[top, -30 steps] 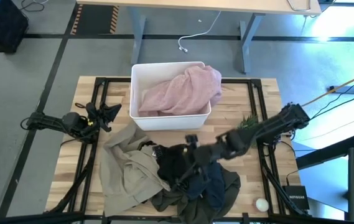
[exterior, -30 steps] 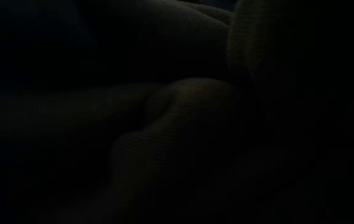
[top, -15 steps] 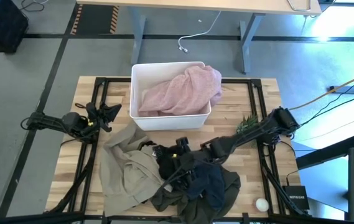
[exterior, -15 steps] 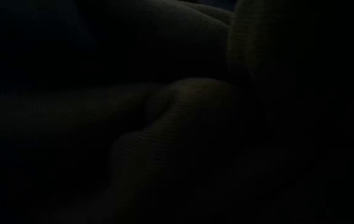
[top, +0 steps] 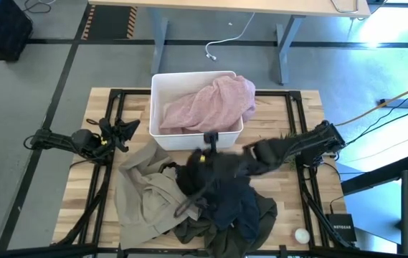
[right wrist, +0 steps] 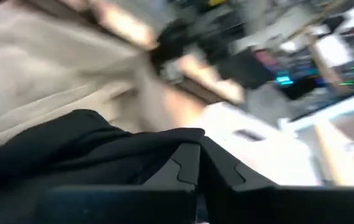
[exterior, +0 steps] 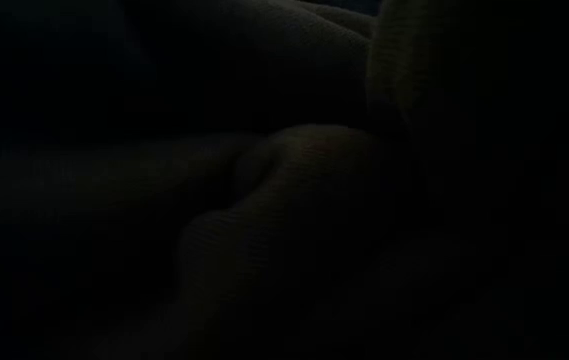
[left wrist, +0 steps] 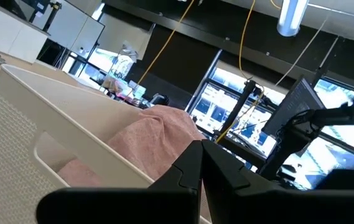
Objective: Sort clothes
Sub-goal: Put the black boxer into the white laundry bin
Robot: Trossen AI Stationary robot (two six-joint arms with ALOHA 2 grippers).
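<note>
On the wooden table (top: 300,107), left gripper (top: 126,129) waits shut and empty beside the white bin (top: 162,86) holding the pink garment (top: 214,104); right gripper (top: 205,152) is clamped on the black garment (top: 221,172), lifting it off the pile; next, carry it clear.

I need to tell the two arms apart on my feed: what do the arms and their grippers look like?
Both arms are dark, nearly black, built of slim jointed segments. The left gripper has two dark fingers and a small yellow spot close behind it. The right gripper is the same dark make, blurred here, with a small yellow spot near its tip. In the wrist views each arm's fingers show as matte black angular wedges.
</note>
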